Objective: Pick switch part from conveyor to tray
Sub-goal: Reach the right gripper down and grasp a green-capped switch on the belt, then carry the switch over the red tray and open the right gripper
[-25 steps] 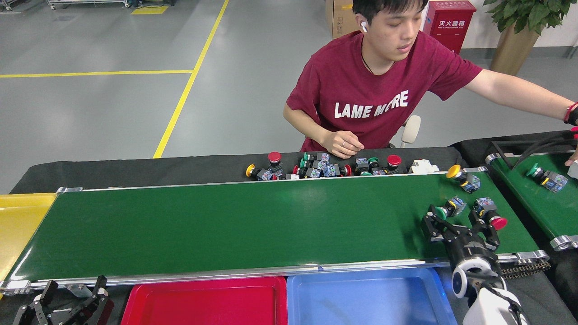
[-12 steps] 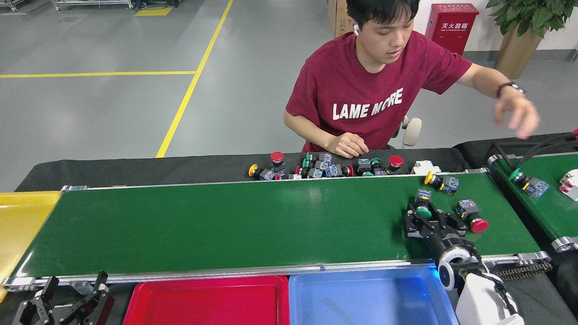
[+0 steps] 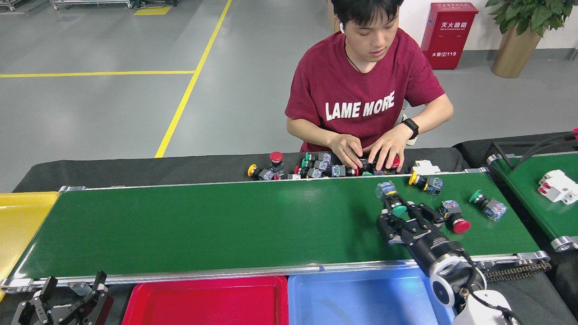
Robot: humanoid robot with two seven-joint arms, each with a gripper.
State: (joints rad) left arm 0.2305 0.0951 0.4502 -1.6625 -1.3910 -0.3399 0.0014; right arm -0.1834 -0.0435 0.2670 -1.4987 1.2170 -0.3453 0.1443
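Right gripper [image 3: 405,214], jaws closed at green-capped switch [image 3: 391,197] over conveyor [image 3: 203,225], right of frame. Red-capped switch [image 3: 454,217] beside. Person's hands [image 3: 368,151] above. Red tray [image 3: 207,300], blue tray [image 3: 361,298] below. Left gripper [image 3: 67,295], lower left, jaws spread.

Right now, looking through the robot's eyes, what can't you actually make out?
- The switches behind the belt: the person's hands cover some.
- The left claw: dark, cut by the bottom edge.
- The red tray and blue tray: near sides cut off.
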